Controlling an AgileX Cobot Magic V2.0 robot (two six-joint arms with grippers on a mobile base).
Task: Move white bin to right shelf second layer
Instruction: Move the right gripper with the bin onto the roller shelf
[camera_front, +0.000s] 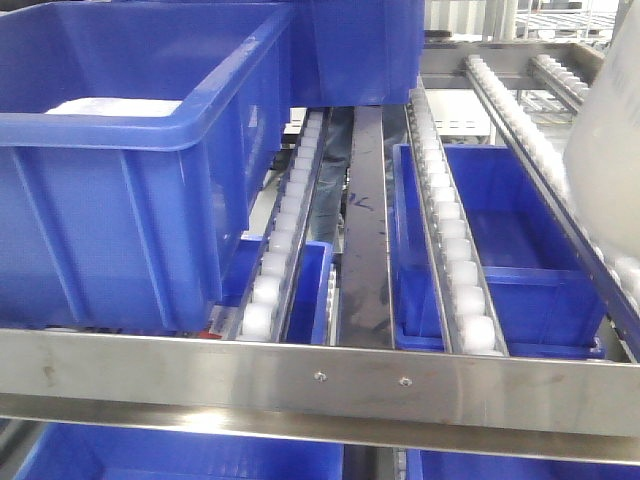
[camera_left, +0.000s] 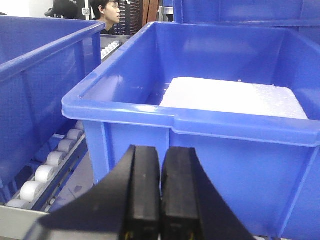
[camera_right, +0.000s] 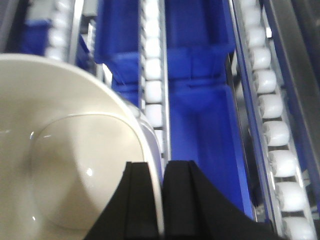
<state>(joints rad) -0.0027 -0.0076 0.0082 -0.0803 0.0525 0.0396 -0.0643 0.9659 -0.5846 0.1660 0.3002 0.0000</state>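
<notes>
The white bin (camera_right: 65, 150) fills the lower left of the right wrist view, its mouth facing the camera. My right gripper (camera_right: 156, 164) is shut on its rim, one finger inside and one outside. In the front view the white bin (camera_front: 608, 140) hangs blurred at the right edge, above the roller lanes (camera_front: 455, 250) of the right shelf second layer, behind its steel front rail (camera_front: 320, 378). My left gripper (camera_left: 160, 149) is shut with nothing in it, just in front of a blue crate (camera_left: 210, 150).
A large blue crate (camera_front: 130, 170) holding a white foam slab (camera_left: 235, 97) sits on the rollers at the left. More blue crates (camera_front: 500, 250) lie on the level below, under the lanes. A person (camera_left: 107, 12) stands far behind.
</notes>
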